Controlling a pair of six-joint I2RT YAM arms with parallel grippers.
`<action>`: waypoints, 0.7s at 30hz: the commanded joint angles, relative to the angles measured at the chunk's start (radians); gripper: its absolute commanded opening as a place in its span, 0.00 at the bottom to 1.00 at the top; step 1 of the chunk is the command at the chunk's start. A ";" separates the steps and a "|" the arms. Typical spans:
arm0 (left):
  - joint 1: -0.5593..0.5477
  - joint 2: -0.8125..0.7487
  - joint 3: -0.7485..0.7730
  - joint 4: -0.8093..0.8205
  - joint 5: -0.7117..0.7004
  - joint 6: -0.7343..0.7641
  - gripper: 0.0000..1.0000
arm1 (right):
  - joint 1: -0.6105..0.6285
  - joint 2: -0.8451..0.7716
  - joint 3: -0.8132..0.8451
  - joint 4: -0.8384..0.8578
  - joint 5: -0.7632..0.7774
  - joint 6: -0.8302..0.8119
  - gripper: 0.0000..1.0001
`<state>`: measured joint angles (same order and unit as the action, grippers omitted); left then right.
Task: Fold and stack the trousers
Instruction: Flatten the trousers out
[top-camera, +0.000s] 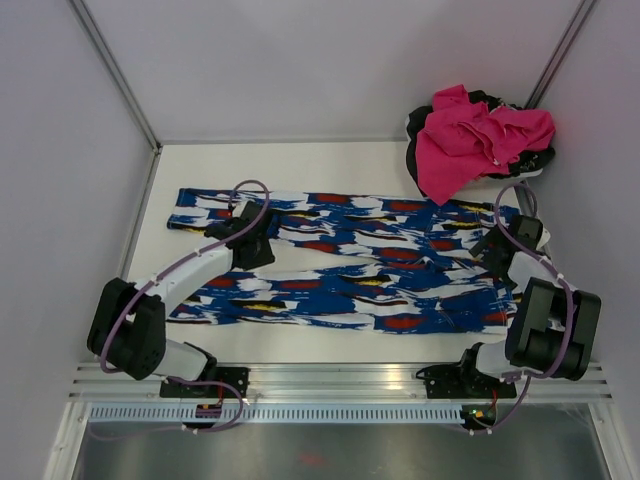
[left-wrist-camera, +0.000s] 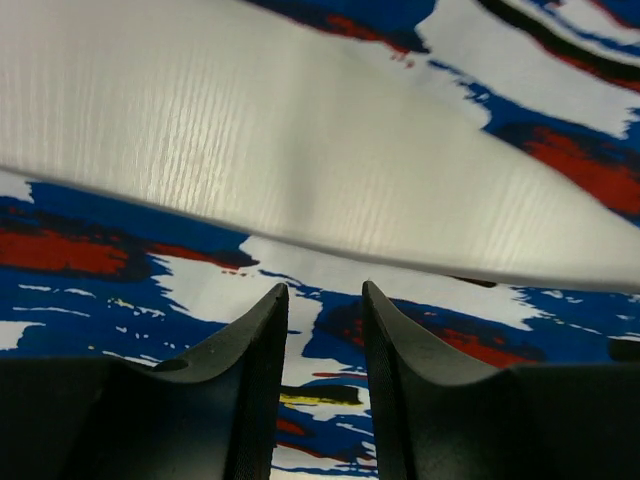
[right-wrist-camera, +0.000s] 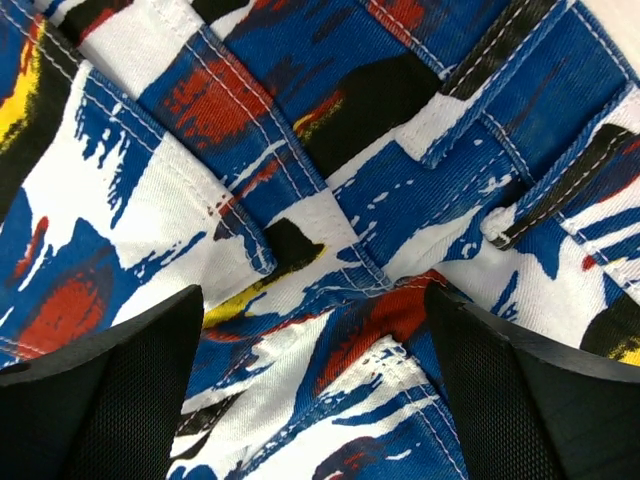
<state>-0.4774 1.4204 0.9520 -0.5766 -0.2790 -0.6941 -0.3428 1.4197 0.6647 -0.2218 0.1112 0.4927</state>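
White table (top-camera: 300, 165), blue trousers (top-camera: 350, 262), grey walls (top-camera: 300, 60)

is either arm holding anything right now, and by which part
Nothing is held. The left end effector is open over a leg of the trousers, the right end effector open over their waist end.

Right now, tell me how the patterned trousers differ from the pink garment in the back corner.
The trousers lie spread flat on the table, legs running left; the pink garment sits crumpled in a heap. The trousers are blue with white, red and black blotches; the pink garment is one plain colour. Both are soft cloth.
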 joint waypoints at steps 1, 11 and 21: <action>-0.001 -0.037 -0.093 -0.040 -0.023 -0.085 0.41 | -0.032 -0.024 -0.033 -0.014 -0.065 -0.063 0.98; -0.001 -0.250 -0.317 -0.126 -0.071 -0.160 0.15 | 0.033 -0.241 0.098 -0.048 -0.240 -0.103 0.98; 0.019 -0.155 -0.389 -0.049 -0.068 -0.303 0.02 | 0.560 -0.125 0.176 0.024 -0.163 -0.108 0.98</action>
<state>-0.4755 1.2247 0.5735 -0.6788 -0.3344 -0.9131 0.1326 1.2205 0.8017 -0.2291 -0.0799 0.4004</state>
